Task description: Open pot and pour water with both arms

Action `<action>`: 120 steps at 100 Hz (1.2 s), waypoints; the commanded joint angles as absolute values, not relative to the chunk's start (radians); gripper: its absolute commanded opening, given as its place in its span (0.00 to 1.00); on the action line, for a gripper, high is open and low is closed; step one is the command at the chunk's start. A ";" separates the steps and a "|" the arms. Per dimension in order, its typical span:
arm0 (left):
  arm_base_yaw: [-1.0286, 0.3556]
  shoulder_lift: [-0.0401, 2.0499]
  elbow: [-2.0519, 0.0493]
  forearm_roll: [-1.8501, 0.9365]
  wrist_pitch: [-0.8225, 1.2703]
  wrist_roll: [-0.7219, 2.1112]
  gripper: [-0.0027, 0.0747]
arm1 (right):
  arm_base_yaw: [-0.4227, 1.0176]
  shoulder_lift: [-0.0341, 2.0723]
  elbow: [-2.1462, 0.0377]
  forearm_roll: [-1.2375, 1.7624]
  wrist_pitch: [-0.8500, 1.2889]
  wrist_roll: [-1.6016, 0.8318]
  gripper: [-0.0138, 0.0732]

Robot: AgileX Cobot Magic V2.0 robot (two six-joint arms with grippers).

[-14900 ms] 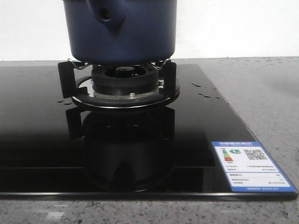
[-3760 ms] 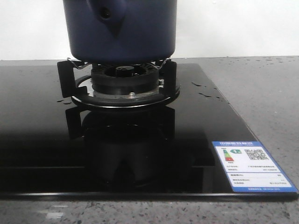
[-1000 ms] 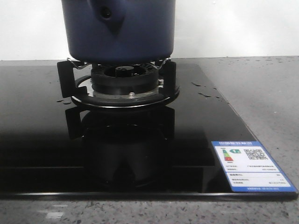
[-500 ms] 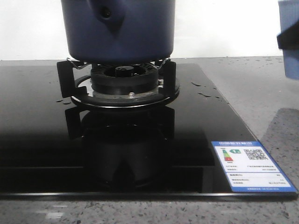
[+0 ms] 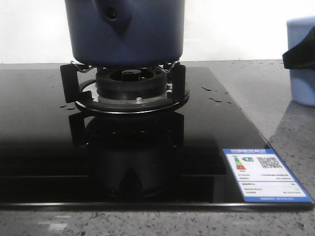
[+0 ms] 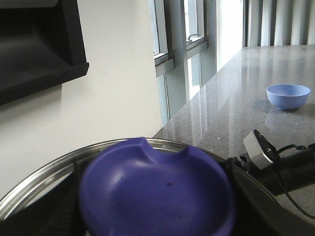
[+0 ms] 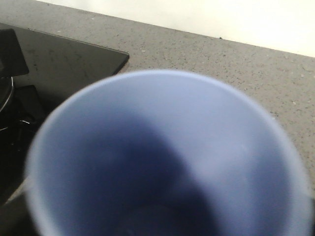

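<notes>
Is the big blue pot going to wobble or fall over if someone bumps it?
Probably a little. The pot sits high on the burner's thin metal prongs, not flat on the stovetop, so a bump might rock it. It looks wide and stiff, so tipping fully seems unlikely.
</notes>
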State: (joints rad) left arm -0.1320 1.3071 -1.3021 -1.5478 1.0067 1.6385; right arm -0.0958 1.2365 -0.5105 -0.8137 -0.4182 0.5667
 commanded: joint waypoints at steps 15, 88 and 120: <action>-0.140 1.280 -1.330 -1.650 1.007 1.643 0.39 | -0.097 1.152 -0.535 -0.792 -0.472 0.569 0.91; -0.239 1.525 -1.330 -1.665 0.960 1.723 0.39 | -0.095 0.560 -0.535 -0.792 -0.246 0.681 0.55; -0.243 1.588 -1.330 -1.670 0.976 1.725 0.39 | -0.095 0.534 -0.535 -0.794 -0.217 0.681 0.08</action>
